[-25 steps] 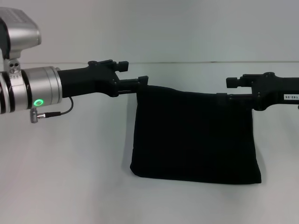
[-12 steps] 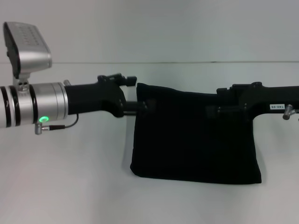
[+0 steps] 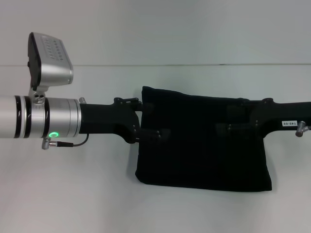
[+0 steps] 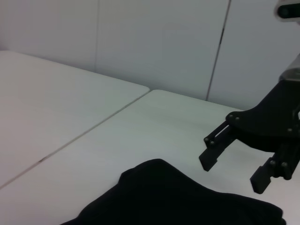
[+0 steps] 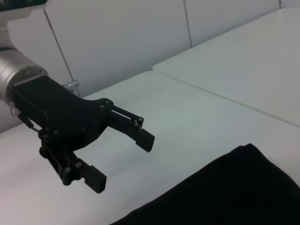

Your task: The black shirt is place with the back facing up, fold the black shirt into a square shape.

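Black shirt (image 3: pixel 204 145) lies flat on the desk (image 3: pixel 73 194), a bit toward 3 o'clock of centre in the head view. It is already folded into a compact, near-square block. No sleeves or neckline stick out and no white print shows.

Left claw (image 5: pixel 123 161): released and holding nothing. The right wrist view shows both fingers spread with clear air between them. It comes in from 9 o'clock and sits over the shirt's 10 o'clock corner, above the cloth and not pinching it.

Right claw (image 4: pixel 232 174): also released and empty, confirmed from the left wrist view. It comes in from 3 o'clock over the 2 o'clock corner.

Why they sit like this, as I read it:
- The two claws mirror each other across the 12 o'clock edge, which is how a two-corner carry ends. I'd say the last fold has been laid down and let go.
- The open fingers are there so nothing drags the cloth when I pull clear.
- The 6 o'clock edge looks rounded and thick, so I take it as the fold line. The 12 o'clock edge would be the loose layers.

Shape check:
- The 12 o'clock edge is slightly wavy.
- The 9 o'clock side leans out toward 7 o'clock, so the block is not a true square. It's close enough to call the task nearly done.

Risk: a finger snagging the top layer on the way out.
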